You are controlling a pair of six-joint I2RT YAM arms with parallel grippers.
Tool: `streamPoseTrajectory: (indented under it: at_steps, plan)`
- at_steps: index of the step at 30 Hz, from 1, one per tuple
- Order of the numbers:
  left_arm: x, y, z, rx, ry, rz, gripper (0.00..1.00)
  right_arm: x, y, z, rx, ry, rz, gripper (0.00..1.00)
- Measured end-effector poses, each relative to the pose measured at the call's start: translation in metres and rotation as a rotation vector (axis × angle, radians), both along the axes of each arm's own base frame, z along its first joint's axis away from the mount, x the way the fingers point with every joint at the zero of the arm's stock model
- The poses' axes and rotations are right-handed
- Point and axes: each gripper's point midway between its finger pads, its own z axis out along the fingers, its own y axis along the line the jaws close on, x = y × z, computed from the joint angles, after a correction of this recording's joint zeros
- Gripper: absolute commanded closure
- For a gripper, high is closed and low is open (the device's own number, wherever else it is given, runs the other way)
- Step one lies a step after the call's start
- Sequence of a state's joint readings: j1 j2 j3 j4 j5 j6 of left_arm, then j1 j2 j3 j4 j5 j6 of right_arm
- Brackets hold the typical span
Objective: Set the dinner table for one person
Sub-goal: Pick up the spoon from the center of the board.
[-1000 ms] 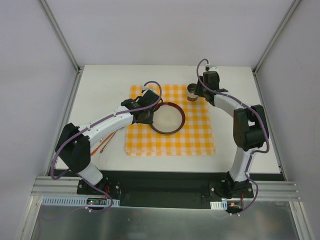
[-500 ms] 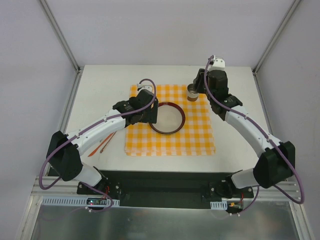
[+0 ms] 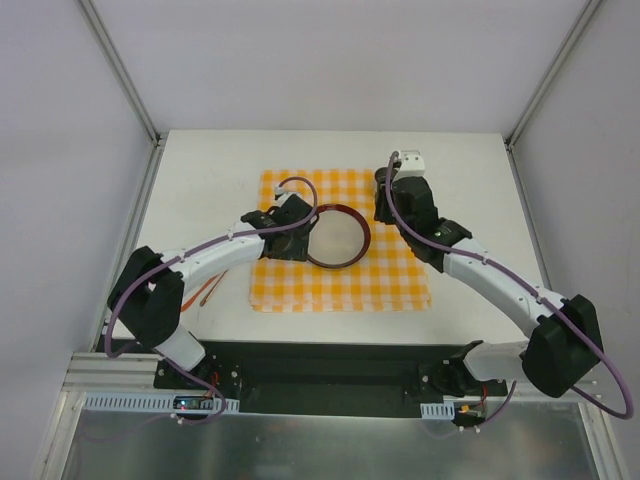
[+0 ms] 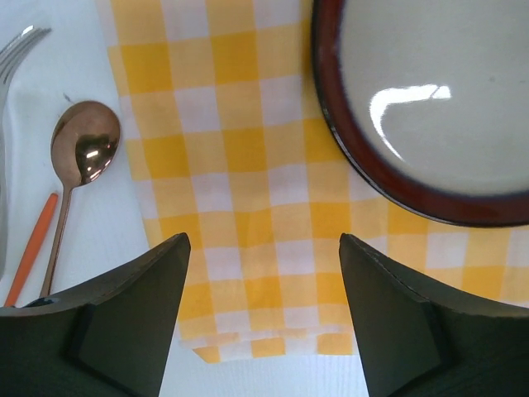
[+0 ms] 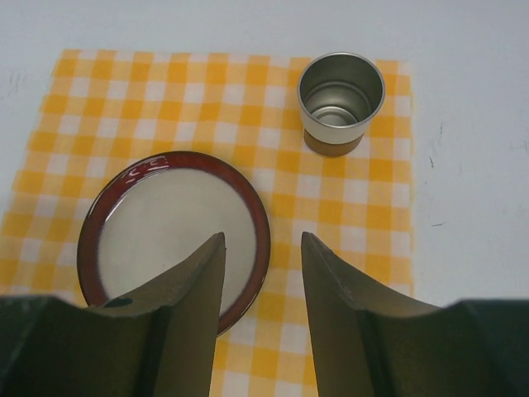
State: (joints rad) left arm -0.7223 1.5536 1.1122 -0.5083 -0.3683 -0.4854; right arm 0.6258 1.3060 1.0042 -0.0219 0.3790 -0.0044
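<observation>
Top external: the dinner table (image 3: pixel 200 180) is seen as a wide white top; an orange-and-white checkered mat (image 3: pixel 340 285) is laid at its middle; a red-rimmed plate (image 3: pixel 337 236) is set on the mat
Left gripper (image 4: pixel 263 240): held low over the mat's left part, just beside the plate's left rim; its jaws are spread wide apart; nothing is held between them
Right gripper (image 5: pixel 263 236): held above the mat's far right part; its jaws are parted by a narrower gap; nothing is clasped
Cup: a metal cup (image 5: pixel 340 103) is stood upright and empty near the mat's far right corner, apart from the plate
Cutlery: a spoon (image 4: pixel 83 157), a fork (image 4: pixel 16 58) and an orange handle (image 4: pixel 31 248) are laid on the bare table left of the mat; what the orange handle belongs to cannot be told
</observation>
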Motion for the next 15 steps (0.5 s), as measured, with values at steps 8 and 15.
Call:
streamPoseTrajectory:
  at_steps: [8, 15]
  plan:
    - [0.005, 0.038, -0.025, 0.021, 0.062, 0.147, 0.29, -0.011, -0.012, 0.0, -0.01, -0.003, -0.02, 0.57]
    - [0.008, 0.06, -0.032, 0.025, 0.08, 0.223, 0.32, -0.014, -0.015, -0.003, -0.013, -0.002, -0.023, 0.57]
